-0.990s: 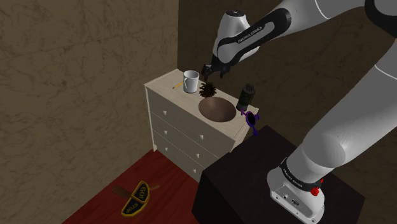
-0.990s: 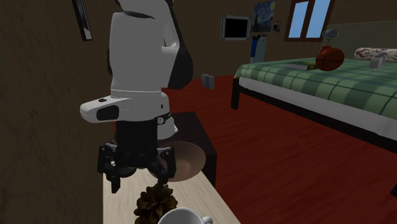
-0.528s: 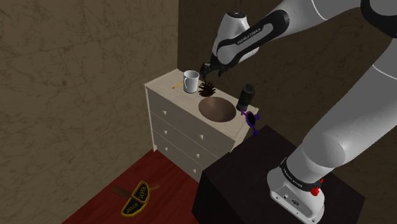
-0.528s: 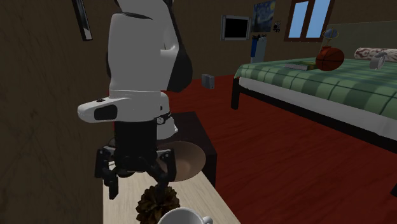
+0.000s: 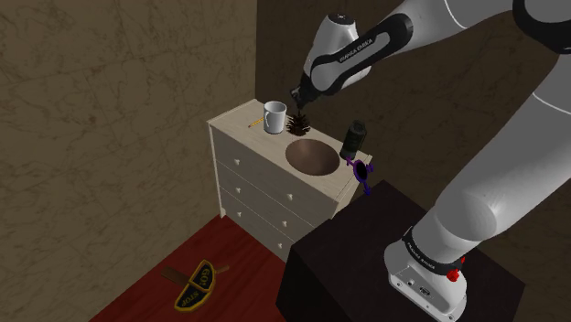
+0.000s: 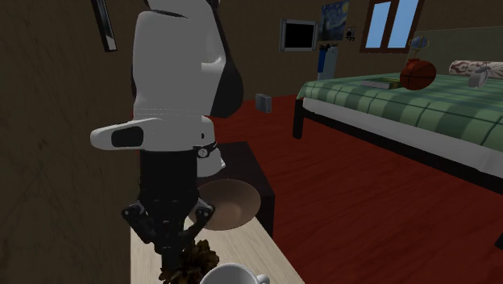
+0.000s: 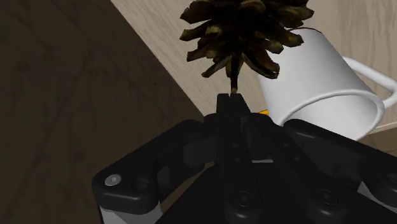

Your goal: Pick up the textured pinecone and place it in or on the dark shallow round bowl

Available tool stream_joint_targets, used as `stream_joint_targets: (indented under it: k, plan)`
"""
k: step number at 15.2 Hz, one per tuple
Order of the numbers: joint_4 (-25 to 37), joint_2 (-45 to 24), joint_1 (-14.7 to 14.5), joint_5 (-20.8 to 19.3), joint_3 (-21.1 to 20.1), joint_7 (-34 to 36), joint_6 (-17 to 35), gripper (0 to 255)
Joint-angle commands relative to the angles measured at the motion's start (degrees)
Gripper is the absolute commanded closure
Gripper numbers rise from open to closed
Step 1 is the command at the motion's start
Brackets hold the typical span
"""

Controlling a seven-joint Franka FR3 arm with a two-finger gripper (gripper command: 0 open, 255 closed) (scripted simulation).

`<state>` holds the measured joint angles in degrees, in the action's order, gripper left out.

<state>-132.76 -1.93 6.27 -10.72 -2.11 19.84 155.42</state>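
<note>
The brown scaly pinecone lies on the pale dresser top between a white mug and the dark shallow round bowl. My black gripper has come straight down onto it. In the wrist view the gripper is shut, its tips clasping the thin stem of the pinecone, with the mug just beyond. The second exterior view has the gripper low on the pinecone, and the bowl behind it.
A dark bottle and a purple object stand at the dresser's end nearest the stand. A wall rises close behind the dresser. A small boat-like object lies on the red floor. A bed stands across the room.
The hand has dropped onto the pinecone and its fingers, wide apart before, have closed on the stem. The pinecone has shifted and tipped a little; the mug and bowl have stayed in place.
</note>
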Motion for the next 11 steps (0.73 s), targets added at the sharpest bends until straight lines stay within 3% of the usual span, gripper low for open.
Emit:
stream_joint_targets:
  k: [1, 2, 3, 4, 8, 9, 11]
  plan:
    - [-0.4, -0.9, 0.1, 0.1, 0.1, -0.4, -7.5, 255]
    - [-0.3, -1.0, -0.2, -0.5, -0.1, 0.7, -7.5, 255]
    - [-0.3, -0.1, -0.2, -0.7, -0.1, 1.0, 1.3, 255]
    - [-0.3, -0.1, -0.2, -0.7, -0.1, 1.0, 1.3, 0]
    - [9.8, -6.6, -2.9, -6.5, -4.2, -27.5, -14.4, 0]
    - [10.8, -7.4, -3.3, -8.1, -4.9, -31.6, -16.5, 0]
    - [10.7, -8.5, -3.3, -8.6, -4.7, -31.2, -15.3, 0]
